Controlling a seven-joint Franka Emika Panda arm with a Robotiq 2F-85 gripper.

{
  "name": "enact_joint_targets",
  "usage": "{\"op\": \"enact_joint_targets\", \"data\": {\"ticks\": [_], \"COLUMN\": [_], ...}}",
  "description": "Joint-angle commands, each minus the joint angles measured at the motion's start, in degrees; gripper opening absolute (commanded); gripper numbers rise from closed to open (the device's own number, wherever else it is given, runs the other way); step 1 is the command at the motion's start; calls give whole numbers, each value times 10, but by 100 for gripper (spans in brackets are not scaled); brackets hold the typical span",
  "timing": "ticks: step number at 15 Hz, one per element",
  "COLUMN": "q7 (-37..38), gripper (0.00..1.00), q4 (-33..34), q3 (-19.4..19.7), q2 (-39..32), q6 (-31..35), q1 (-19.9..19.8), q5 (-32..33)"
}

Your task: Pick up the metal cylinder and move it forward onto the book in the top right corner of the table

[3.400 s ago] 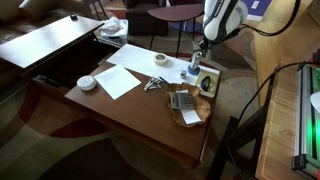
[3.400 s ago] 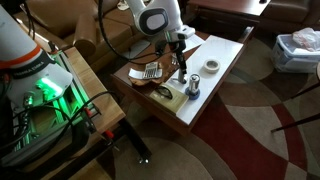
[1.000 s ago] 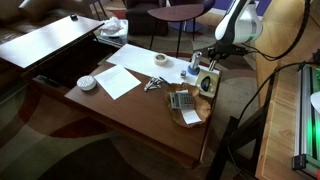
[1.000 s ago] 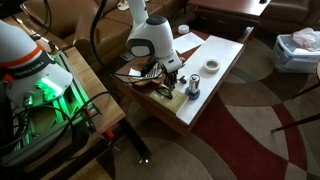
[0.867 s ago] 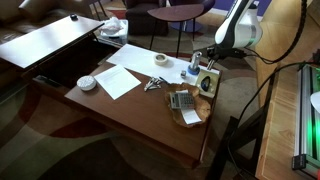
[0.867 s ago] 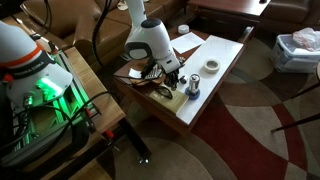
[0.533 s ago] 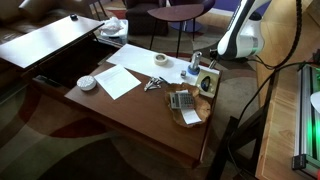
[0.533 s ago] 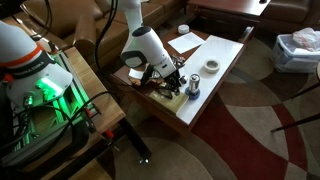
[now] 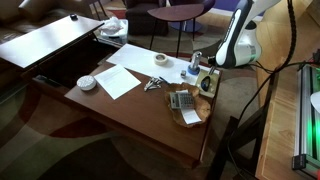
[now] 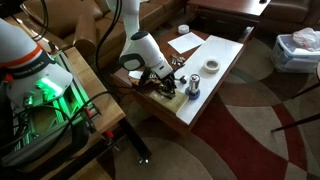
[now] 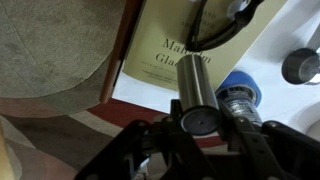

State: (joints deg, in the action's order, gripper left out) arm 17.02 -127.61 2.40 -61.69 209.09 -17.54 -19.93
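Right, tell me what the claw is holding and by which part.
The claw holds the metal cylinder near its top end.

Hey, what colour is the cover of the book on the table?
The book has a pale cream-yellow cover with dark lettering; the wrist view shows it best.

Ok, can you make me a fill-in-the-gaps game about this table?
The cap beside the metal cylinder is coloured ___. The loop lying on the book is coloured ___. The tool holds the metal cylinder between its two ___.
Missing words: blue; black; fingers.
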Motion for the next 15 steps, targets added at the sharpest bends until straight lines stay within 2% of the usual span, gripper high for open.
{"op": "enact_joint_targets", "data": {"ticks": [1, 7, 14, 15], "q7": [12, 8, 4, 6], "gripper": [12, 12, 12, 62], "q4": [34, 83, 118, 121], "q3": [17, 39, 69, 72], "q2": [-33, -64, -85, -87], "q6": [11, -10, -76, -84], "q1": [31, 62, 97, 100], "q5": [-14, -37, -62, -63]}}
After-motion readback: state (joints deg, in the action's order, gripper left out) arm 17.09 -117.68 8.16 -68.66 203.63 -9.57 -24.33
